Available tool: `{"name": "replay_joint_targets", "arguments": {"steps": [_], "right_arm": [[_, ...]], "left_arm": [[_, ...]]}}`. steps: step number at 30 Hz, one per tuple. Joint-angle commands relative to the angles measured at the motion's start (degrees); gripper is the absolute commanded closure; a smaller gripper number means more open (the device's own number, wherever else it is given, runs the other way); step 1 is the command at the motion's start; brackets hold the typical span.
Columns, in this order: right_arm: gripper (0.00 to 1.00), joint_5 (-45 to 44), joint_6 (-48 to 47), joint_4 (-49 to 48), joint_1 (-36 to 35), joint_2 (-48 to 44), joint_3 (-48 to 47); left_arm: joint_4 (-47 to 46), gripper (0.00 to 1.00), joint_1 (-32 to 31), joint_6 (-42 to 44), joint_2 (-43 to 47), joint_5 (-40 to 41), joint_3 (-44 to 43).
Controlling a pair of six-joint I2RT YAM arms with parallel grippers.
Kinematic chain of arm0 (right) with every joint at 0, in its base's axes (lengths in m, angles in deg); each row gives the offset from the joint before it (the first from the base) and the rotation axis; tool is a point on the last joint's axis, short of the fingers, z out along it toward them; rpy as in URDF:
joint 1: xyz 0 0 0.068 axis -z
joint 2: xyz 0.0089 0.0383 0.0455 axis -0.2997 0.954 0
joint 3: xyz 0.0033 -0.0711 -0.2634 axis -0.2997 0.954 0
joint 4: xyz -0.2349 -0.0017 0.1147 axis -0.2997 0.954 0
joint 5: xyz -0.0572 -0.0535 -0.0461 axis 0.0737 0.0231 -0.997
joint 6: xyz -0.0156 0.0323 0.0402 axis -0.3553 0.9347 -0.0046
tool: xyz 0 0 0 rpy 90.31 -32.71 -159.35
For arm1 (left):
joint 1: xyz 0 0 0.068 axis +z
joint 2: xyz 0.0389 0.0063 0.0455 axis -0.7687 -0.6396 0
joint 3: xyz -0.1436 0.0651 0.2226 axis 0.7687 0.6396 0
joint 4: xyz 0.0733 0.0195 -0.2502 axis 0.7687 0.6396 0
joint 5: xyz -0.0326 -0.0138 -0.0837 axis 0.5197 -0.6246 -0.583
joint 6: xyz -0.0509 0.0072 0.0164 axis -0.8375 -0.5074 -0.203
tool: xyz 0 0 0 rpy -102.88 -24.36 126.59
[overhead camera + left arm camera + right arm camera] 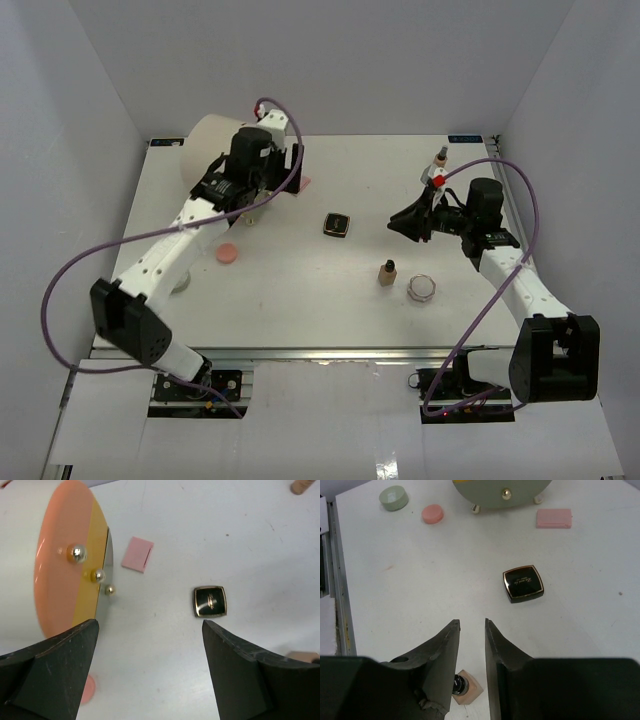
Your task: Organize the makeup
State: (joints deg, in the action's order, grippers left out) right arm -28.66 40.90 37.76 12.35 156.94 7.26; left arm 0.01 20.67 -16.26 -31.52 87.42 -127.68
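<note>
Black-gold square compact (337, 224): it is seen lying flat on the white table (300, 310), about mid-table, between the two grippers.
Bearing from right gripper (472, 622): in the wrist view the compact is found ahead of the fingertips and a little off to the right of their line, well apart from them.
Bearing from left gripper (150, 625): the compact is seen ahead and towards the right-hand finger, also apart.
Long axis: none is offered (the case is square). Its sides are set slightly askew to the right gripper's closing line.
Nearer arm: the right is judged the nearer in the top view, though not by much.
Right gripper state: the fingers are held almost together with only a narrow slit between them, and nothing is gripped.
Left gripper state: the fingers are spread wide and nothing is held between them.
Tan bottle (387, 272): it is seen standing upright just beside the right gripper, low and close under the fingers in the wrist view.
Coming move: if the compact is taken by the right arm, a wider opening and a forward reach are judged necessary.
</note>
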Motion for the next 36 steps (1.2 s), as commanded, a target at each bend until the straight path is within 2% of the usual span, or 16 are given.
{"name": "replay_joint_targets", "arguments": {"steps": [1, 6, 9, 11, 12, 15, 17, 19, 23, 30, 36], "right_arm": [[0.64, -2.21, -1.78, 4.50, -3.93, 3.29, -5.51], [0.59, -13.12, -5.00, 16.55, -15.46, 17.60, -21.67], [0.52, -14.15, -2.98, 25.06, -18.80, 30.84, -39.63], [0.47, -14.59, -1.25, 28.13, -20.67, 36.62, -48.10], [0.40, -15.71, 1.23, 31.05, -22.10, 43.17, -58.24], [0.34, -18.20, 5.34, 34.10, -25.44, 51.85, -72.07], [0.26, -17.89, 10.57, 29.67, -26.99, 55.92, -76.69], [0.23, -18.43, 14.79, 23.17, -28.35, 57.30, -76.50], [0.26, -19.68, 21.75, 14.30, -29.41, 61.38, -79.98], [0.35, -25.53, 26.65, 8.20, -29.89, 66.87, -83.01], [0.38, -25.29, 27.50, 4.36, -29.80, 70.24, -84.42]], "left_arm": [[-3.37, 0.04, 1.04, -7.00, 16.25, -4.08, 13.18], [-4.65, 0.02, 3.78, -10.92, 32.00, -2.10, 28.24], [-4.63, 0.02, 4.28, -10.48, 37.69, 1.73, 34.18], [-4.82, 0.02, 4.36, -10.29, 40.95, 3.55, 36.20], [-5.01, 0.02, 4.42, -10.00, 43.00, 4.45, 38.05], [-5.22, 0.02, 4.42, -9.16, 46.84, 7.56, 40.05], [-5.80, 0.02, 4.42, -9.00, 49.29, 9.11, 42.10], [-6.59, 0.02, 4.42, -9.40, 51.36, 9.99, 43.93], [-7.60, 0.02, 4.42, -10.32, 54.17, 11.23, 46.76], [-7.73, 0.02, 4.42, -10.93, 55.89, 12.92, 47.99], [-7.94, 0.02, 4.42, -10.86, 56.45, 13.83, 48.51]]}}
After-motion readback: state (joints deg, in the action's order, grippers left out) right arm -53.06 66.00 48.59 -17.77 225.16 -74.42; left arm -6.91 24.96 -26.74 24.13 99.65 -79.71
